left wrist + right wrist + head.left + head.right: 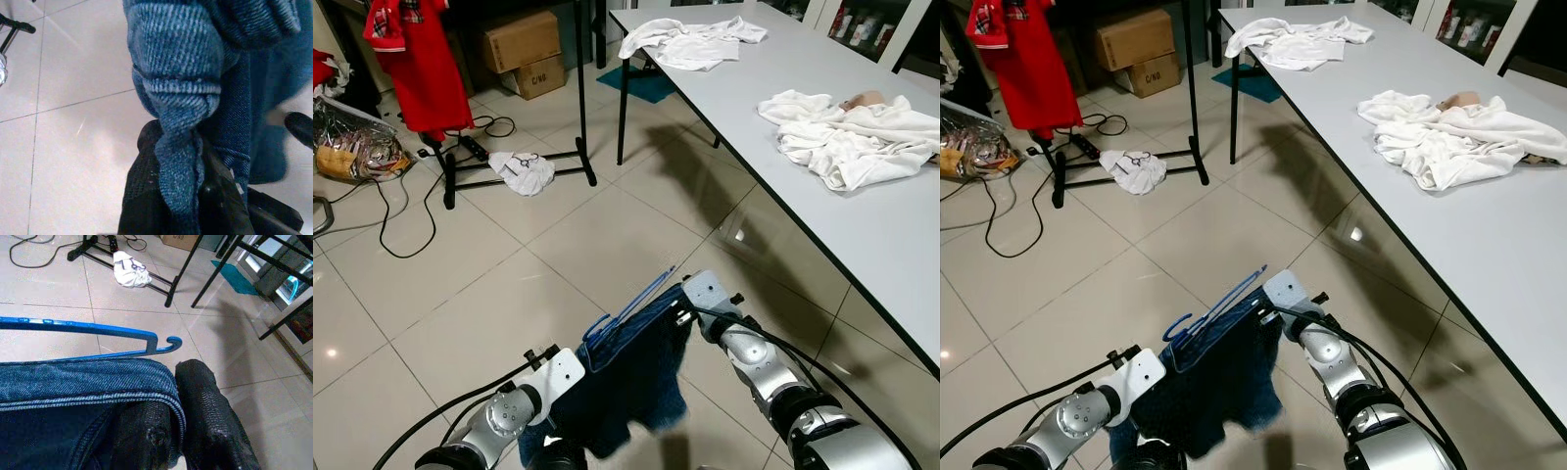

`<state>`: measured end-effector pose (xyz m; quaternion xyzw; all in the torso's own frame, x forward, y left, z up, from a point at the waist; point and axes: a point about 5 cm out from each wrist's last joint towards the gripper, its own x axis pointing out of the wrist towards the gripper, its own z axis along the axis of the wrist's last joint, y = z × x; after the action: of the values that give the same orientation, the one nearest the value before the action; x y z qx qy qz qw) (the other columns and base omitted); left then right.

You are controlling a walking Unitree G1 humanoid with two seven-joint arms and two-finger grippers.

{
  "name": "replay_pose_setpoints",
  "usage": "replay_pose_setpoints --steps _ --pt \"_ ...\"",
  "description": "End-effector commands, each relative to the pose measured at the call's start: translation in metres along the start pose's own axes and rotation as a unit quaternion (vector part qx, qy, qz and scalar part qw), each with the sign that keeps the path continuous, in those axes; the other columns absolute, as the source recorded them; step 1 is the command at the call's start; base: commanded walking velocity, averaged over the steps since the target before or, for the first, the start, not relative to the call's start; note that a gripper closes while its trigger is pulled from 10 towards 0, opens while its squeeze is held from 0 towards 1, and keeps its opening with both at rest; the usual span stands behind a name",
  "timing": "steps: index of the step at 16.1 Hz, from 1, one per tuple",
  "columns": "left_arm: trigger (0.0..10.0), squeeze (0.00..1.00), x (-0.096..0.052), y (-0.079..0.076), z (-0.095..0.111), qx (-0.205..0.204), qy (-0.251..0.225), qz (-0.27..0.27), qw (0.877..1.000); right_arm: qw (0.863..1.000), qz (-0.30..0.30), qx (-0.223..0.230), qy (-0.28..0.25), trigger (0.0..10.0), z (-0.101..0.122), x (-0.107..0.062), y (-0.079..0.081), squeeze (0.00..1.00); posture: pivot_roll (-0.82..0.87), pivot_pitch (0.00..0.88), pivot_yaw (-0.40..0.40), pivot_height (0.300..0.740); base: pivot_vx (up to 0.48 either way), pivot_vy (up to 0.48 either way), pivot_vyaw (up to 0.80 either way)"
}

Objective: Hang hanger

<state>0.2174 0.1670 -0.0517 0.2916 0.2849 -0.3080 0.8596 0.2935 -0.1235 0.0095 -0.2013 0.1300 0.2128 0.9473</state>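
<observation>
I hold a dark blue denim garment (631, 377) stretched between both grippers, low in front of me above the tiled floor (509, 294). My left gripper (178, 196) is clamped on one edge of the denim, its black fingers (142, 196) pressed against a bunched fold of the cloth. My right gripper (178, 426) is likewise closed on the waistband at the opposite end, the hem pinched between its two fingers (210, 416). The blue plastic hanger (631, 308) lies along the top edge of the garment, its thin bar running just above the waistband, with the small notched tip (171, 342) ending near my right gripper. I cannot tell whether the hanger is threaded through the garment or merely resting against it. Ahead and to my left stands a black clothes rack (514, 166) with a red garment (421, 59) hanging from it; a white crumpled cloth (524, 171) lies on the rack's base bar. Black cables (401, 220) trail over the floor near the rack. Cardboard boxes (524, 49) sit behind it. To my right runs a long grey table (862, 235) bearing a pile of white clothing (842, 132) and a second white garment (690, 44) at its far end.
</observation>
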Motion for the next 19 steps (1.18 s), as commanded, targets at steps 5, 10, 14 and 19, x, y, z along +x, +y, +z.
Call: replay_pose_setpoints --steps 5,10,14,19 --pt "10.0 0.0 -0.007 -0.0019 -0.0191 -0.007 0.042 0.002 0.999 1.0 -0.012 -0.024 -0.005 10.0 -0.0001 -0.0026 -0.0129 1.0 -0.04 0.0 0.0 0.74 0.0 0.0 0.0" --pt "10.0 0.0 -0.007 -0.0019 -0.0191 -0.007 0.042 0.002 0.999 1.0 -0.012 -0.024 -0.005 10.0 -0.0001 -0.0026 -0.0129 1.0 -0.04 0.0 0.0 0.74 0.0 0.0 0.0" --pt "10.0 0.0 -0.007 -0.0019 -0.0191 -0.007 0.042 0.002 0.999 1.0 -0.012 -0.024 -0.005 10.0 -0.0001 -0.0026 -0.0129 1.0 -0.04 0.0 0.0 0.74 0.0 0.0 0.0" --pt "10.0 0.0 -0.0071 -0.0021 -0.0195 -0.007 0.043 0.002 0.999 0.999 0.0 -0.039 -0.003 10.0 -0.0018 -0.0035 -0.0098 1.0 -0.04 0.027 0.039 0.74 0.0 0.0 0.0"
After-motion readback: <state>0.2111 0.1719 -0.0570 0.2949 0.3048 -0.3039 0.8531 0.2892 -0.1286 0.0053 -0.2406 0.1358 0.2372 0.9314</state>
